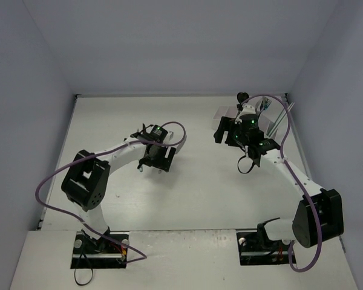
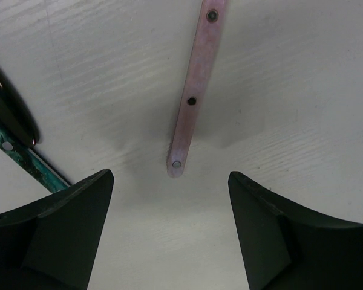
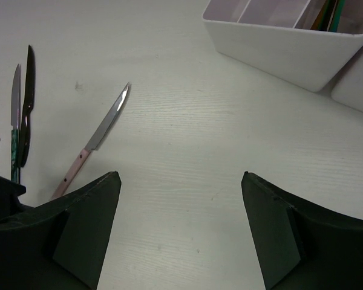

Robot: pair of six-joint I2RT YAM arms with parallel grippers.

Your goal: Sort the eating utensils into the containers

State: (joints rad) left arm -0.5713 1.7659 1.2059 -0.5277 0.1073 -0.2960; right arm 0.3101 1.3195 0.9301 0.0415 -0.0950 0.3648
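- While poised low over the pink-handled knife (image 2: 190,99) with the left gripper (image 2: 169,178): jaws wide apart, gripping nothing, handle end flat on the table (image 2: 302,72) between the fingers.
- Likewise spread and empty at the right gripper (image 3: 180,176), near the white containers (image 3: 278,51), with a few utensils (image 3: 327,12) already inside.
- Lying near that knife, unsorted: a green-handled knife (image 3: 14,130) and a black knife (image 3: 28,103).
- Seemingly at the pick-up step; next calls for lowering, straddling the thin handle and pinching it cleanly off the flat surface.

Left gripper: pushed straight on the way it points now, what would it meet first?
Probably the pink knife handle, whose end lies on the table between the open fingers of the left gripper; depth is unclear.
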